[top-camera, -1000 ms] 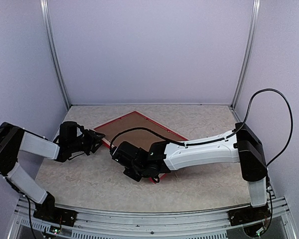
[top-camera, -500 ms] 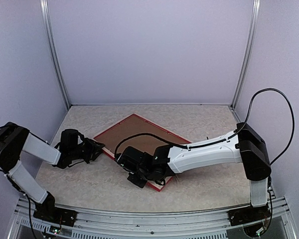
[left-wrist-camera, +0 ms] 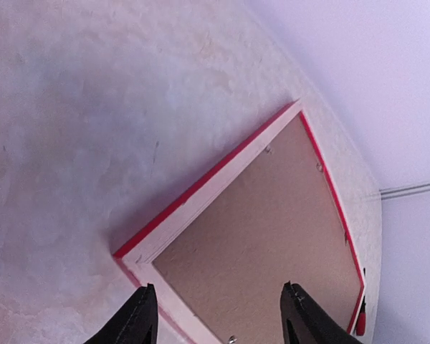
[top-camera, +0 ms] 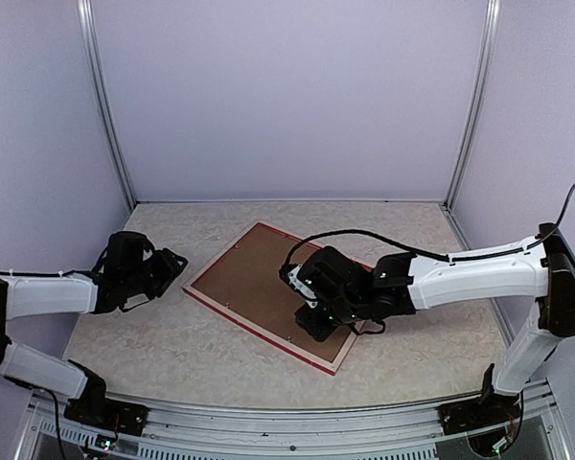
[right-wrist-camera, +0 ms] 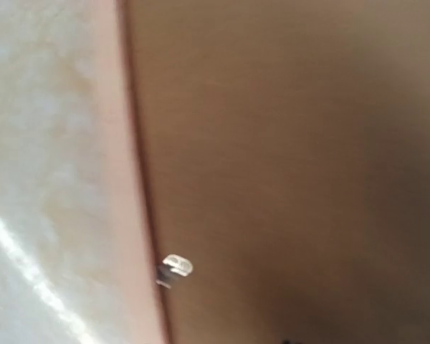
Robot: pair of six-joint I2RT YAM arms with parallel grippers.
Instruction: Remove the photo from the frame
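Observation:
The frame (top-camera: 256, 328) lies face down on the table, its red rim and pale wood back up. A brown backing board (top-camera: 249, 273) fills it, so the photo is hidden. My left gripper (top-camera: 168, 264) hangs open just left of the frame's left corner, touching nothing. In the left wrist view, that corner (left-wrist-camera: 132, 254) lies ahead of the left gripper (left-wrist-camera: 218, 315). My right gripper (top-camera: 318, 321) is low over the board's near right part. The right wrist view shows the board (right-wrist-camera: 287, 143) and a metal clip (right-wrist-camera: 177, 266) at the frame's edge; its fingers are out of sight.
Lilac walls close in the table at the back and both sides, with metal posts (top-camera: 105, 105) in the back corners. A metal rail (top-camera: 287, 422) runs along the front edge. The right arm's black cable (top-camera: 364, 235) arcs over the frame.
The left gripper has opened, let go of the frame's left corner and drawn back left. The frame has shifted right and lies flat. The right gripper moved right, onto the board.

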